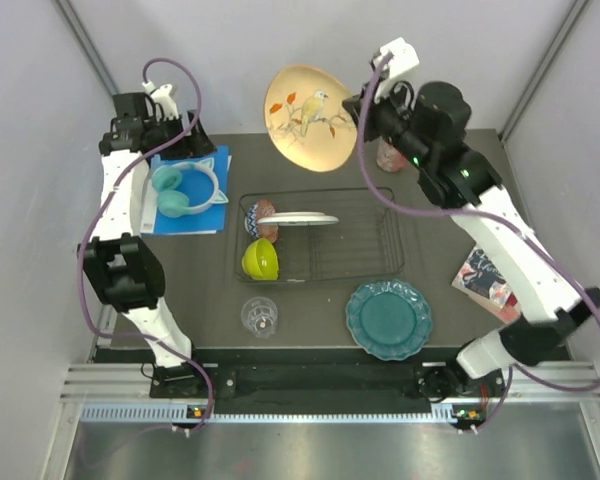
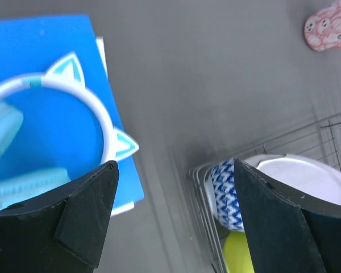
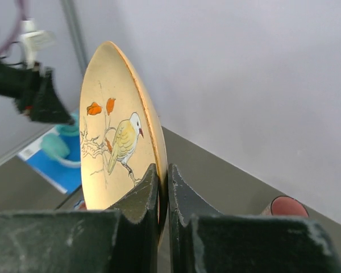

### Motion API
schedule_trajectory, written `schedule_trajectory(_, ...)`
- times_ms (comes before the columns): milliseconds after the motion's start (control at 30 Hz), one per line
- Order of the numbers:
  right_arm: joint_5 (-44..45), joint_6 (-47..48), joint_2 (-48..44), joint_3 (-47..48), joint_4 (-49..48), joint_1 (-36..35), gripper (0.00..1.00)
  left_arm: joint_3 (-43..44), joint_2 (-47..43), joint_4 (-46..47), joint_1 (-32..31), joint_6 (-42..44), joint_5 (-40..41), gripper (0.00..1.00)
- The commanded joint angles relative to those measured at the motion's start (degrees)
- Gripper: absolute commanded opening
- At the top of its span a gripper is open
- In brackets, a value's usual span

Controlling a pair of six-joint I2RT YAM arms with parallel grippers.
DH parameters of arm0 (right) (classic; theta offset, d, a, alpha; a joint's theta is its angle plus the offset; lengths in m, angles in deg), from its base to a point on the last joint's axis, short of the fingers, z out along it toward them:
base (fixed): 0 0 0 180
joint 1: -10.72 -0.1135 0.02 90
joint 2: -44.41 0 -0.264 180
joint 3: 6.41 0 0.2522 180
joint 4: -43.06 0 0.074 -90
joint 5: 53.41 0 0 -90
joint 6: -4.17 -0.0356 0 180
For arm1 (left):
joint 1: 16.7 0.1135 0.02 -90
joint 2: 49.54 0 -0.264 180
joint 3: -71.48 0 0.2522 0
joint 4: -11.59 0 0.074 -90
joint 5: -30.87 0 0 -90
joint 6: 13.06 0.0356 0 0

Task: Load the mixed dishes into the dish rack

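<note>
My right gripper (image 1: 358, 115) (image 3: 163, 168) is shut on the right rim of the cream floral plate (image 1: 310, 118) (image 3: 116, 142). It holds the plate on edge, high above the back of the black wire dish rack (image 1: 365, 235) (image 2: 329, 128). In the rack lie a white plate (image 1: 302, 219) (image 2: 307, 179), a patterned bowl (image 1: 264, 213) (image 2: 226, 193) and a lime-green bowl (image 1: 261, 259) (image 2: 238, 256). A teal scalloped plate (image 1: 388, 318) and a small clear glass (image 1: 260, 316) sit on the table in front of the rack. A pink mug (image 1: 390, 155) (image 2: 329, 25) (image 3: 287, 206) stands behind the rack. My left gripper (image 1: 170, 140) (image 2: 174, 170) is open and empty, above the table left of the rack.
Teal cat-ear headphones (image 1: 185, 190) (image 2: 57, 114) lie on a blue mat (image 1: 205, 215) at the back left. A printed card (image 1: 485, 275) lies at the right edge. Grey walls close in the left, back and right sides.
</note>
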Motion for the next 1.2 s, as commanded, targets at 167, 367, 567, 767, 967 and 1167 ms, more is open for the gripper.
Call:
schedule_trajectory(167, 26.33, 13.63, -21.27, -11.33, 4.69, -24.62, 0.00, -11.27, -9.03, -1.19, 1.24, 4.13, 4.24, 0.85)
schedule_trajectory(367, 57.25, 30.90, -19.98, -18.18, 3.83, -49.49, 0.00, -13.91, -11.93, -1.81, 1.24, 5.71, 6.00, 0.84)
schedule_trajectory(567, 68.63, 48.01, -18.47, -30.15, -14.12, -57.61, 0.00, -15.50, -13.95, -1.37, 1.33, 6.07, 7.23, 0.84)
schedule_trajectory(767, 68.20, 56.44, -19.00, -33.14, -19.04, -57.96, 0.00, -16.46, -13.95, -0.93, 1.59, 5.89, 7.40, 0.83)
schedule_trajectory(967, 62.58, 57.60, -17.59, -32.79, -11.86, -57.70, 0.00, -17.96, -14.48, 0.12, 1.77, 4.84, 7.32, 0.83)
schedule_trajectory(1167, 51.60, 53.38, -17.51, -31.73, 1.85, -53.57, 0.00, -20.50, -15.10, 2.76, 1.77, 3.61, 7.32, 0.83)
